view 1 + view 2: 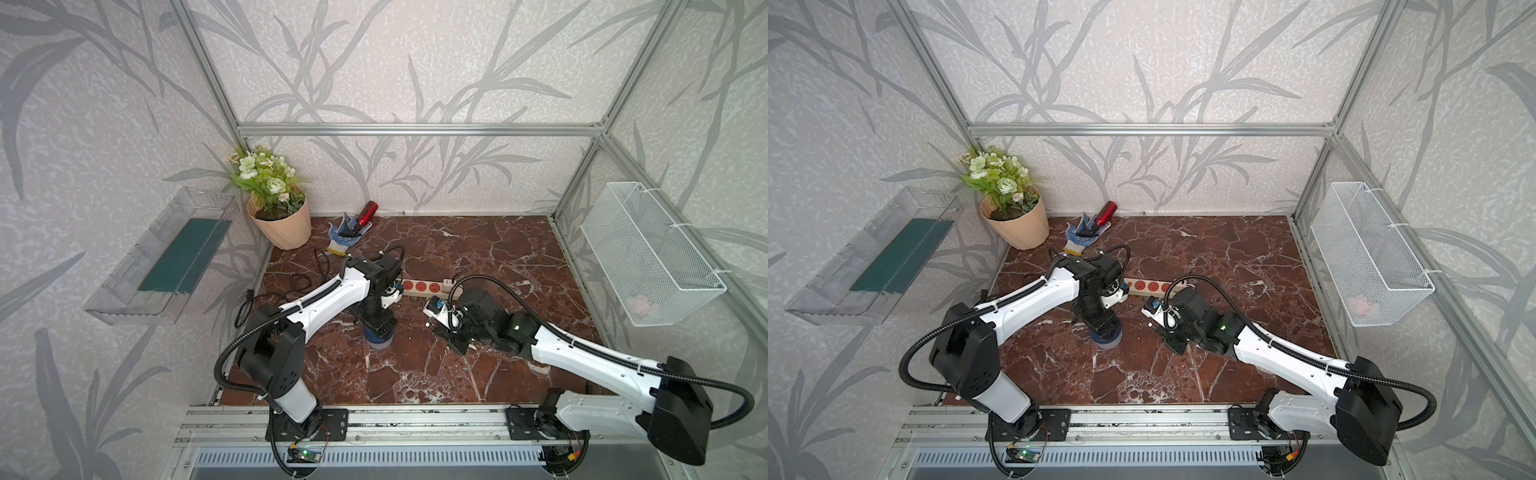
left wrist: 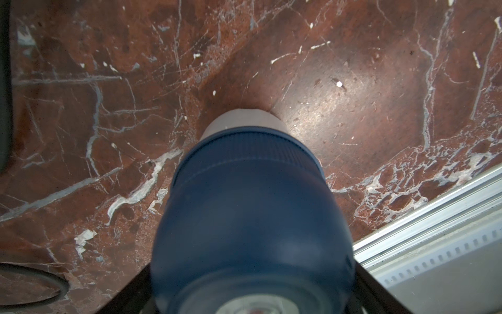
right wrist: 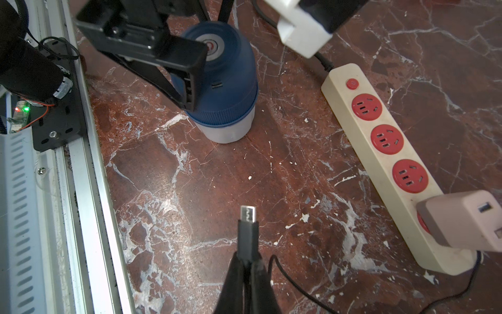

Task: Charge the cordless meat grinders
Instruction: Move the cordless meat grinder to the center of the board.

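Standing upright on the marble desk (image 3: 298, 168), the cordless meat grinder (image 3: 231, 68) sits between the spread fingers of the left pincer (image 1: 378, 331), which straddles its blue dome from above. Whether they press its sides I cannot tell. The right pincer (image 3: 245, 262) is clenched on a black charging plug (image 3: 247, 231), whose tip points toward the grinder, well apart.

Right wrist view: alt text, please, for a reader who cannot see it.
The right gripper pinches a black cable plug with a silver tip, pointing toward a squat dark blue domed meat grinder with a pale translucent cup, standing on red-brown marble. The left gripper straddles the grinder; a cream power strip with red sockets lies alongside.
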Controlling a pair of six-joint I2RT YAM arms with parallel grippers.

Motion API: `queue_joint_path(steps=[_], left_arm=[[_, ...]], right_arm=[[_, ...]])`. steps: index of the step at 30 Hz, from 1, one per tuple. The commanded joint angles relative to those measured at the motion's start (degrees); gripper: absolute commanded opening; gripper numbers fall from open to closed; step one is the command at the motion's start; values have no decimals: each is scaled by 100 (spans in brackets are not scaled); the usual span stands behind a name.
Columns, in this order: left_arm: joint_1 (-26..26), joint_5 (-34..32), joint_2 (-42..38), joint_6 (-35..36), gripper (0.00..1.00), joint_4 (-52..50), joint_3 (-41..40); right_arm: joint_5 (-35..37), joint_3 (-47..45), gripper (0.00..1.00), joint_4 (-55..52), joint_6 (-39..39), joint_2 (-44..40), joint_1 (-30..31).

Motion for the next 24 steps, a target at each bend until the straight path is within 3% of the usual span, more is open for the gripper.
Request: queue_joint_path(steps=[1, 12, 18, 24], left_arm=[[-99, 98, 136, 218, 81, 108, -135], [-867, 607, 154, 444, 82, 656, -58], [-907, 673, 247, 534, 88, 692, -74], [-894, 695, -393, 490, 95, 1075, -286]], right_arm=[[71, -93, 7, -11, 67, -200, -22], [30, -351, 7, -20, 201, -490, -28], [-287, -426, 7, 30, 290, -428, -27], [-724, -399, 7, 56, 350, -231, -9]])
